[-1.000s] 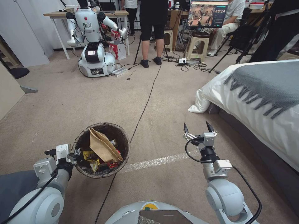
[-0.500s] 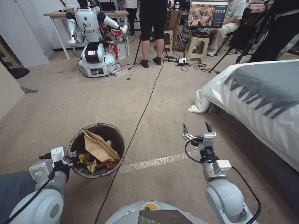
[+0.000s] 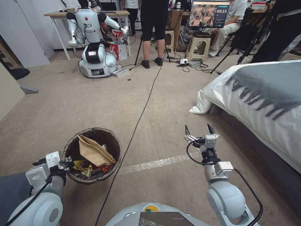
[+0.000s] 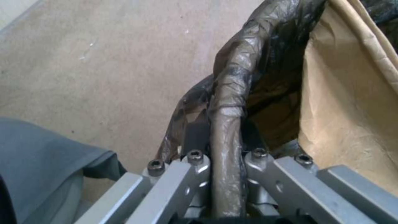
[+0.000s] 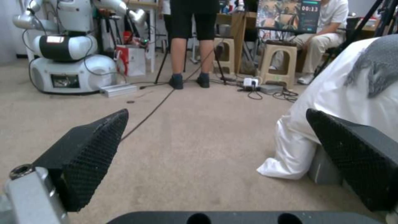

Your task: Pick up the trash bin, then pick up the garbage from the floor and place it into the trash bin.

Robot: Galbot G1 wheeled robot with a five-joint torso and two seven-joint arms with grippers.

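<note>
Trash bin (image 3: 92,155), lined with a wrinkled dark bag, hangs at about seven o'clock in the head view, low on the robot's left above the beige carpet (image 3: 78,103). The left gripper (image 3: 66,163) is clamped on the bin's left rim; the left wrist view shows the bag-wrapped rim (image 4: 227,102) pinched between the two metal fingers (image 4: 195,174). Inside the bin lies the garbage: a crumpled brown paper (image 3: 94,152) leaning across the opening, with a yellow snack packet (image 3: 82,164) and a red wrapper (image 3: 105,168) beneath it. The same brown paper (image 4: 348,102) presses against the inner wall in the left wrist view.

The right gripper (image 3: 198,128) is held out at about five o'clock, well apart from the bin, its two black fingertips (image 3: 187,129) spread wide with nothing between them. Its wrist view looks along the carpet between the parted textured pads (image 5: 93,146).

A black cable (image 3: 138,125) runs up the carpet just beside the bin toward twelve o'clock. A bed (image 3: 266,103) with white bedding and a grey fringed throw stands at three o'clock, and another white robot (image 3: 94,47) stands at eleven o'clock.
</note>
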